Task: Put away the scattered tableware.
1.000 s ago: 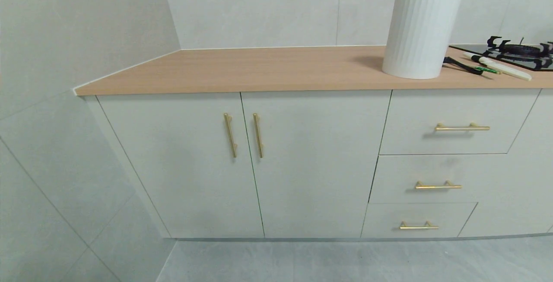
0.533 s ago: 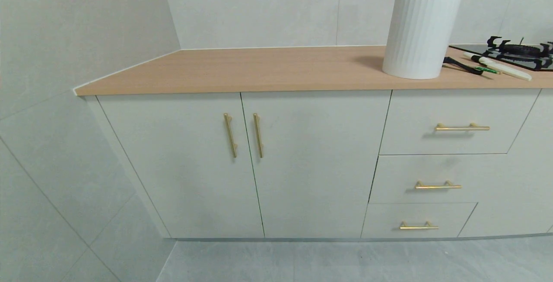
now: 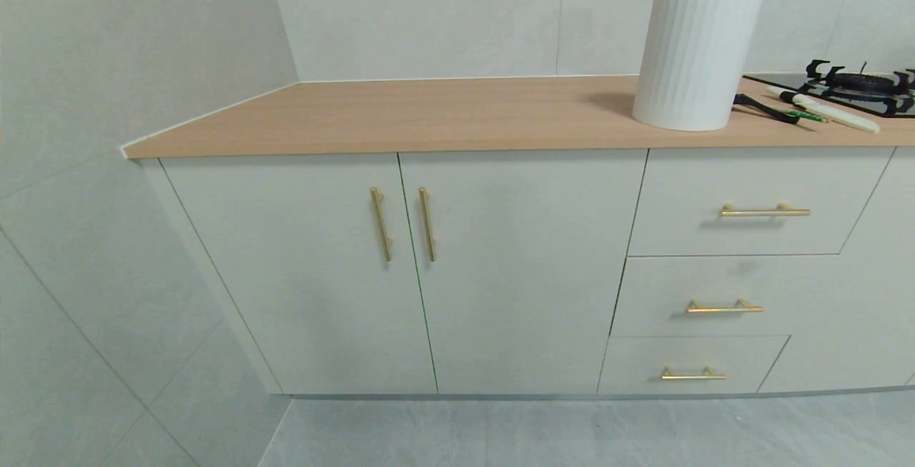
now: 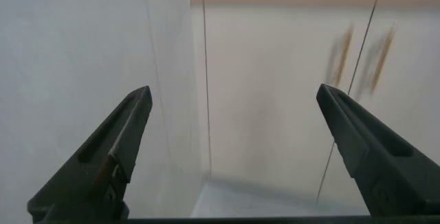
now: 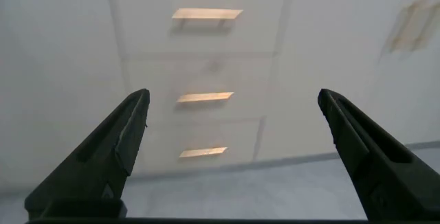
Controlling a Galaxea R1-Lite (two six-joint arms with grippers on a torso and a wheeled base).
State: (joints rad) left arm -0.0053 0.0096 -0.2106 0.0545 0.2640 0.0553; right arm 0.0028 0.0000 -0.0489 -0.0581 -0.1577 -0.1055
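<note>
Several utensils point(image 3: 806, 111) lie loose on the wooden counter point(image 3: 429, 113), so by the look of it nothing is put away yet and the whole job is left to do. They rest just beside the white ribbed canister point(image 3: 697, 56), on its side toward the gas hob point(image 3: 858, 84). A black-handled piece point(image 3: 766, 109) is nearest the canister's foot, a slim green one point(image 3: 808, 116) comes next, and a long white-handled one point(image 3: 831, 113) is farthest out, its end near the hob's edge. All three lie flat and close together, roughly in line with each other; whether they touch, and what kind each is, cannot be told.

Below the canister, three drawers point(image 3: 715, 281) with gold handles are closed, and further along from it two cupboard doors point(image 3: 515, 267) are closed as well. Whether the canister or a drawer is the intended store is a guess.

Down in front of these cabinet fronts, well below the canister, the left gripper point(image 4: 234, 93) and the right gripper point(image 5: 234, 95) both have their jaws spread wide, with nothing between them
</note>
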